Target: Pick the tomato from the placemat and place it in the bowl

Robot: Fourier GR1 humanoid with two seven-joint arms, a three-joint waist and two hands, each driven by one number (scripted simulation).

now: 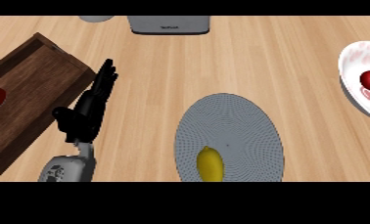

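A dark wooden tray [36, 91] lies at the left, and beside it the left hand [90, 103] rests with fingers straight. On the grey placemat [230, 130] a yellow lemon [210, 164] lies, long axis running near to far. The red tomato [365, 78] sits in the white bowl [350, 66] at the worktop's [239, 61] right edge; being round, it shows no pointing direction.

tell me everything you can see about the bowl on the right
The bowl is white with a faint pink mottled pattern and looks glazed, like ceramic. It stands upright on the wooden counter at the right edge of the head view, which cuts off part of it. Its rim shows as a broad curve. Inside it lies a red round thing, probably the tomato, also cut by the edge, with a lighter patch just below it. No robot hand touches the bowl, and it stands apart from the grey placemat.
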